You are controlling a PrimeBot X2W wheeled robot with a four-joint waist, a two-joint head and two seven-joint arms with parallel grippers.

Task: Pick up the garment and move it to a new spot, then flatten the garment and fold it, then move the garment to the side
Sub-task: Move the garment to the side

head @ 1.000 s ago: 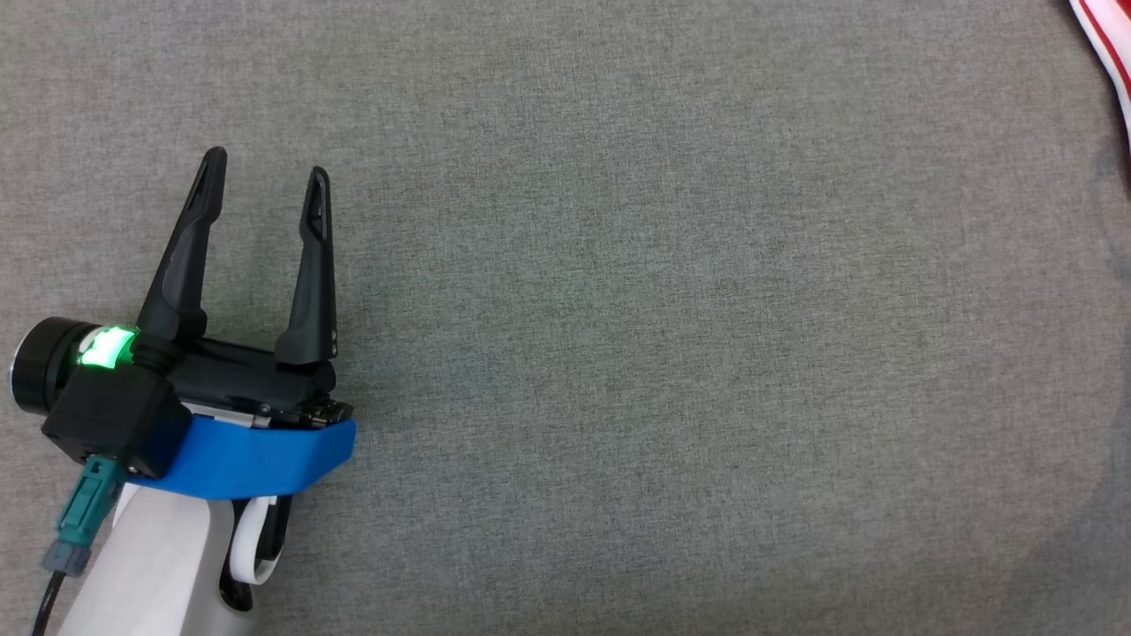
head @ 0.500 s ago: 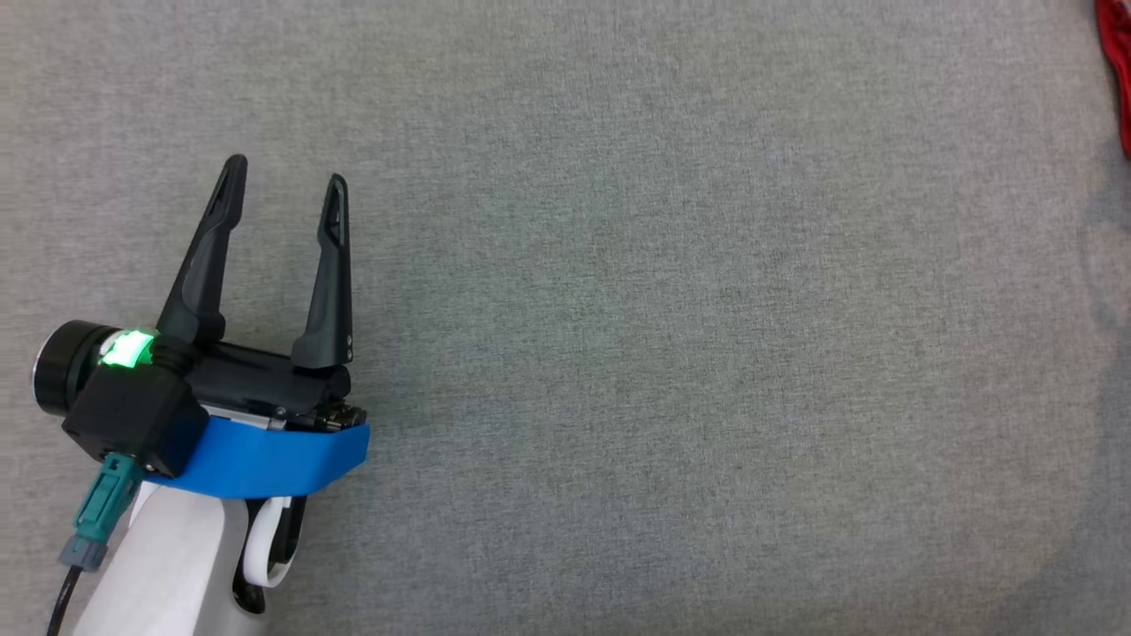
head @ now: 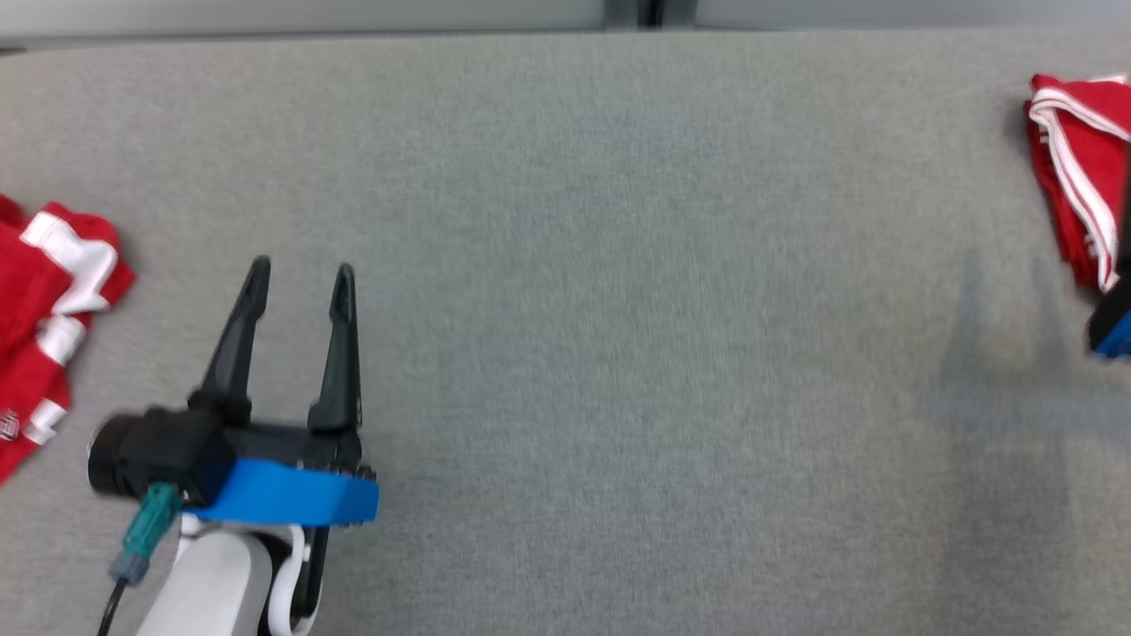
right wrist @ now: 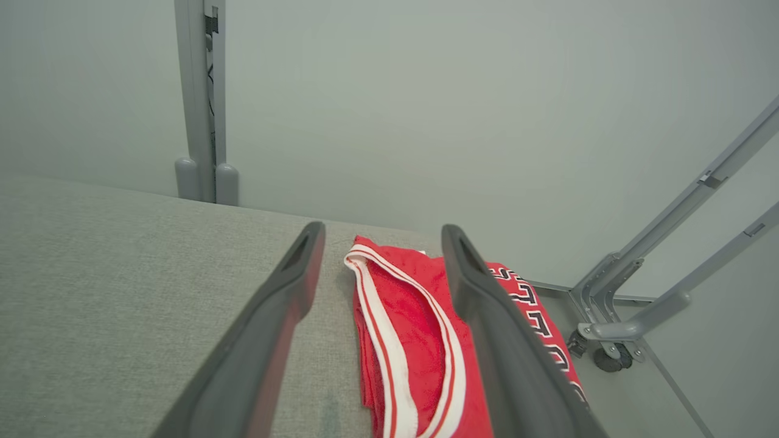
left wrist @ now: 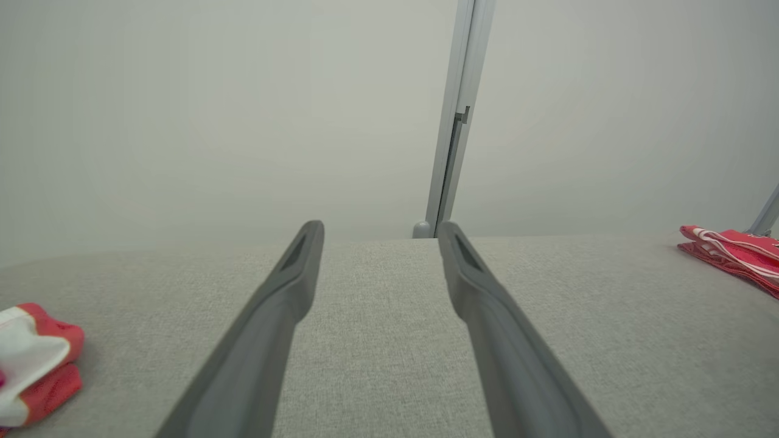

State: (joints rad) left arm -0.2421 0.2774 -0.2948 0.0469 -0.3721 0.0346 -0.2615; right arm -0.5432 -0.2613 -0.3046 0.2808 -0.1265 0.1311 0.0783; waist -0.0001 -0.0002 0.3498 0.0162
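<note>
The garment (head: 1074,168) is a red piece with white stripes, lying folded at the far right of the grey cloth table (head: 618,309). In the right wrist view the garment (right wrist: 401,316) lies on the table below and between the spread fingers of my right gripper (right wrist: 377,234), which is open and holds nothing. A dark and blue part of the right wrist (head: 1112,331) shows at the head view's right edge. My left gripper (head: 301,269) hovers open and empty at the lower left, its fingers (left wrist: 286,292) wide apart, with the garment (left wrist: 730,249) far off to their right.
A second crumpled red and white garment (head: 44,309) lies at the table's left edge, left of my left gripper, and appears as that same garment (left wrist: 33,359) in the left wrist view. The table's far edge (head: 353,34) meets a pale wall. Grey metal frame bars (right wrist: 639,286) stand past the right end.
The head camera has tilted up, bringing the table's far edge and both red garments into the picture. My left gripper stays open but has risen and shifted a little.
</note>
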